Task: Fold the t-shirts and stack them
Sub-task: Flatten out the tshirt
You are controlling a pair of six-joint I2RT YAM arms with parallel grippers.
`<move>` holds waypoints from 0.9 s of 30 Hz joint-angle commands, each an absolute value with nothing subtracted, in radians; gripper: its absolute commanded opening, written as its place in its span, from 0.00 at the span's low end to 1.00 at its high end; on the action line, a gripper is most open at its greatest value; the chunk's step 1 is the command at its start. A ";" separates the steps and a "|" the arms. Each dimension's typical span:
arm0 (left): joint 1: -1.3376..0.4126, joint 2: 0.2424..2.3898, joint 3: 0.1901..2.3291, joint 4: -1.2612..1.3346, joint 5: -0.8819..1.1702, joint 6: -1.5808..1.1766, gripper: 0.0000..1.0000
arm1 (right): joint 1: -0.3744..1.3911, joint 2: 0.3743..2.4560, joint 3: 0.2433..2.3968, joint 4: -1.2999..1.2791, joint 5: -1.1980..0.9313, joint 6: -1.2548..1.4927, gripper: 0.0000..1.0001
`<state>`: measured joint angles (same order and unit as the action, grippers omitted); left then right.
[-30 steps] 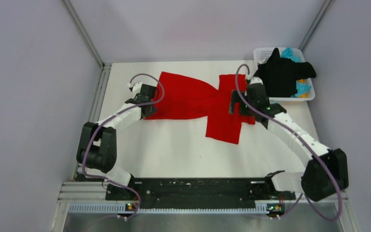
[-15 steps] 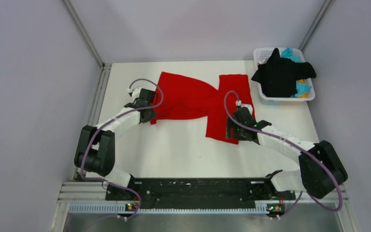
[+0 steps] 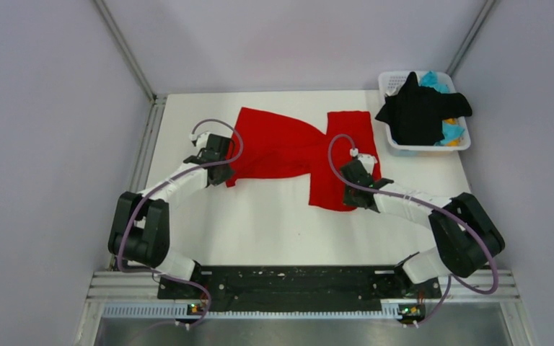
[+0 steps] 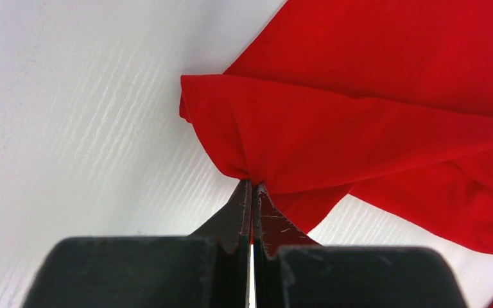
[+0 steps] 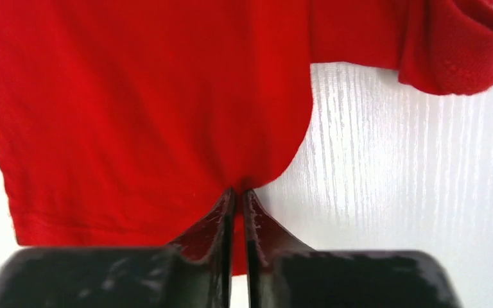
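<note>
Left pincer (image 4: 251, 186) is clamped tight on a bunched fold at the left edge of the red shirt (image 3: 281, 144); my right pincer (image 5: 237, 192) is nipped nearly closed on cloth at its near right edge; gripping both ends should let me pull it flat, I judge; it lies twisted across the far half of the table (image 3: 260, 223); the black shirt (image 3: 422, 112) is heaped in the basket (image 3: 389, 76), far right

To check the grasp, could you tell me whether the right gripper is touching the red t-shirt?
Touching. The right wrist view shows the right gripper closed on the edge of the red t-shirt, with the cloth puckered where it is pinched.
</note>
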<state>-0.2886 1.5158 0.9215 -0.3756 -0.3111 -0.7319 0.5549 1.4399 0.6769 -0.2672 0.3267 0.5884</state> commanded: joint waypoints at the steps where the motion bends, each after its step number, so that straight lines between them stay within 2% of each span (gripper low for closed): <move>1: -0.285 1.472 0.913 -0.390 -0.291 -0.756 0.00 | 0.579 1.419 0.657 -0.266 0.331 0.618 0.00; 6: -0.296 1.414 0.914 -0.467 -0.288 -0.793 0.00 | 0.583 1.189 0.653 -0.397 0.339 0.614 0.00; 9: -0.314 1.361 0.887 -0.519 -0.273 -0.827 0.00 | 0.583 1.017 0.663 -0.536 0.339 0.633 0.00; 13: -0.328 1.295 0.825 -0.634 -0.283 -0.885 0.00 | 0.583 0.892 0.664 -0.733 0.335 0.673 0.00; 14: -0.333 1.277 0.793 -0.654 -0.281 -0.901 0.07 | 0.583 0.865 0.652 -0.762 0.332 0.680 0.00; 15: -0.339 1.263 0.744 -0.660 -0.265 -0.916 0.18 | 0.583 0.842 0.638 -0.793 0.332 0.690 0.00; 17: -0.351 1.230 0.684 -0.661 -0.222 -0.933 0.52 | 0.583 0.808 0.622 -0.779 0.302 0.713 0.00; 20: -0.404 1.181 0.650 -0.701 -0.246 -0.975 0.84 | 0.583 0.797 0.636 -0.767 0.287 0.715 0.00; 22: -0.452 1.147 0.649 -0.740 -0.303 -1.004 0.91 | 0.582 0.806 0.641 -0.770 0.311 0.708 0.00; 27: -0.494 1.126 0.621 -0.684 -0.315 -0.998 0.89 | 0.582 0.829 0.614 -0.754 0.317 0.707 0.00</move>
<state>-0.4789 1.1458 0.6334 -0.7166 -0.2718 -0.9737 0.5697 0.8185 0.6258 -0.7536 0.3061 0.6945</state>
